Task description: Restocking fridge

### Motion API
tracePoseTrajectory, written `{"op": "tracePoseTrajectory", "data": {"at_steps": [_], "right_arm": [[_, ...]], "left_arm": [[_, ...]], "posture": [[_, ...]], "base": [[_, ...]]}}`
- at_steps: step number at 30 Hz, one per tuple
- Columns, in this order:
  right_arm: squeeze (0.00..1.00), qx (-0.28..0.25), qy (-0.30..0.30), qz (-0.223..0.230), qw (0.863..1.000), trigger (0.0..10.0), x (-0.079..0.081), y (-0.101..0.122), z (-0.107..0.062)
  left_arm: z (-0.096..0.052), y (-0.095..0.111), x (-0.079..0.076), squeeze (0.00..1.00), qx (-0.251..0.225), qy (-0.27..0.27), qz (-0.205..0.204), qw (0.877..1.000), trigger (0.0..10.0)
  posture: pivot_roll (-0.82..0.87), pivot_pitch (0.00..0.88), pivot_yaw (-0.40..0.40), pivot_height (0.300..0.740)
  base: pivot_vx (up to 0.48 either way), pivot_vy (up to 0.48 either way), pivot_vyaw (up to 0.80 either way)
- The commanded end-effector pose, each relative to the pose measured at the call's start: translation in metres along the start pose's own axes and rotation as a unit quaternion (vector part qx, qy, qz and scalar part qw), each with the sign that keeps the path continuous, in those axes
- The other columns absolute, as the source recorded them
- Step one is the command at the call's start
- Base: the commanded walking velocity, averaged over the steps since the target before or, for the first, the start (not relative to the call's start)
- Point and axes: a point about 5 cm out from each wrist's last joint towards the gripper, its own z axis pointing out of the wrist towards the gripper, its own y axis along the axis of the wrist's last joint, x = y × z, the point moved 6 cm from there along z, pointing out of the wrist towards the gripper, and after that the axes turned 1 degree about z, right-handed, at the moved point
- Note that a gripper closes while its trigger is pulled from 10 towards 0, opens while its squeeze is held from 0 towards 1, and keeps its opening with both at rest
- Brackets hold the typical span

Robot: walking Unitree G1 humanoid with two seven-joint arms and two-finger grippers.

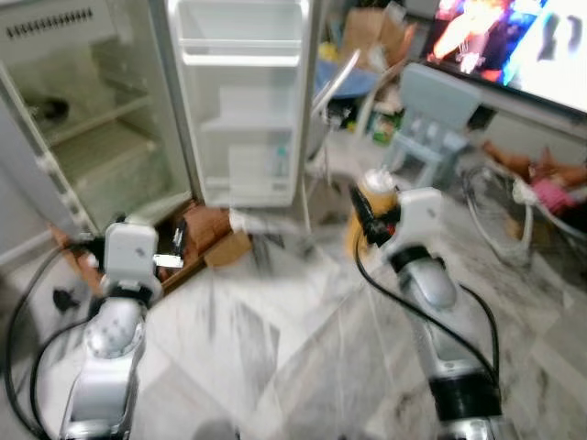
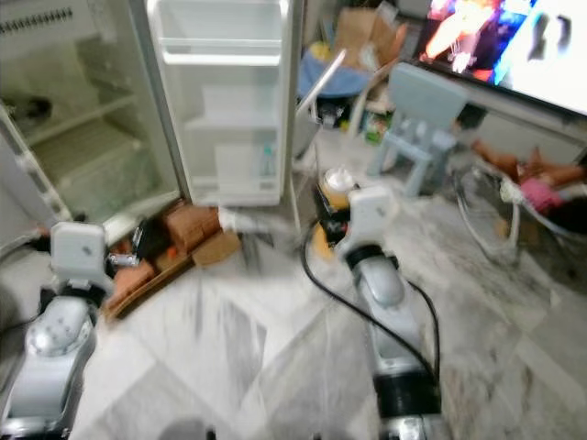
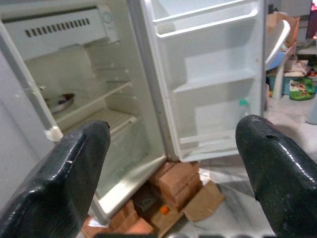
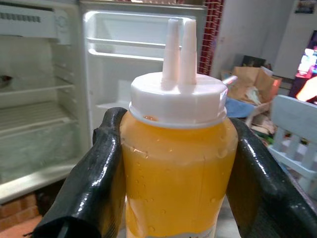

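Note:
A squeeze bottle (image 4: 177, 168) of yellow-orange sauce with a white twin-nozzle cap stands upright between the black fingers (image 4: 94, 173) of my right gripper (image 1: 367, 220), which is shut on it low down. The open fridge (image 1: 101, 137) stands ahead to the left, its door (image 1: 243, 101) swung wide with white door shelves, one holding a small bottle (image 3: 242, 105). Wire shelves inside look mostly bare, with a dark dish (image 3: 59, 101) on one. My left gripper (image 3: 173, 163) is open, held low and pointing at the fridge, nothing between its fingers.
Bricks and cardboard (image 1: 206, 234) lie on the marble floor under the fridge door. A pale blue child's chair (image 1: 431, 119), boxes and clutter (image 1: 371, 37) stand at the back right. A screen (image 1: 514, 41) glows at the top right, with a metal rack (image 1: 500, 206) and doll below.

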Motion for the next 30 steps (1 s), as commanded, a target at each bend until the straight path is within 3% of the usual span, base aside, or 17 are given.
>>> {"op": "tracePoseTrajectory", "data": {"at_steps": [1,13,30], "right_arm": [[0.00,-0.014,-0.016,-0.009,1.000,10.0,-0.014,0.009,0.000],[0.00,-0.013,-0.010,-0.009,1.000,10.0,-0.012,0.008,0.001],[0.00,-0.016,-0.004,-0.012,1.000,10.0,-0.010,0.008,0.002]], "left_arm": [[0.002,0.005,-0.009,0.00,-0.007,-0.013,-0.003,1.000,10.0],[-0.004,0.004,-0.012,0.00,-0.005,-0.026,-0.007,1.000,10.0],[-0.005,0.009,-0.020,0.00,-0.016,-0.045,-0.018,0.999,10.0]], "posture": [[0.15,0.000,-0.052,0.740],[0.16,0.000,-0.061,0.740],[0.16,0.000,-0.061,0.740]], "base": [[0.000,0.476,0.00],[0.089,0.421,0.00],[0.461,0.000,0.00]]}}
